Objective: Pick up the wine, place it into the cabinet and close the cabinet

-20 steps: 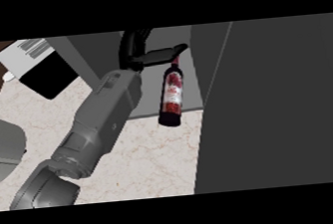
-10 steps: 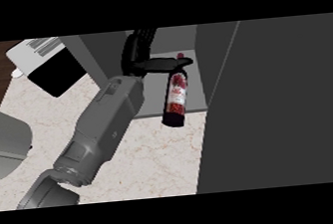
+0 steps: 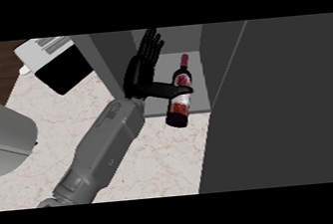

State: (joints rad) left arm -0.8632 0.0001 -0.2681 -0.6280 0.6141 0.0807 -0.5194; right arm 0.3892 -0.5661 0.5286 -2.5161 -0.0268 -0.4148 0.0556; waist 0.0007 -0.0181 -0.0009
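the left hand (image 3: pixel 142 70) has its fingers straight and apart, thumb touching the wine bottle (image 3: pixel 179 98). the bottle lies at the cabinet (image 3: pixel 120 53) opening, neck inside, bottom end sticking out over the counter (image 3: pixel 151 155).

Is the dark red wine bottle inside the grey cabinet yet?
Partly. The dark red wine bottle lies with its neck inside the open grey cabinet, while its base overhangs the shelf edge above the counter.
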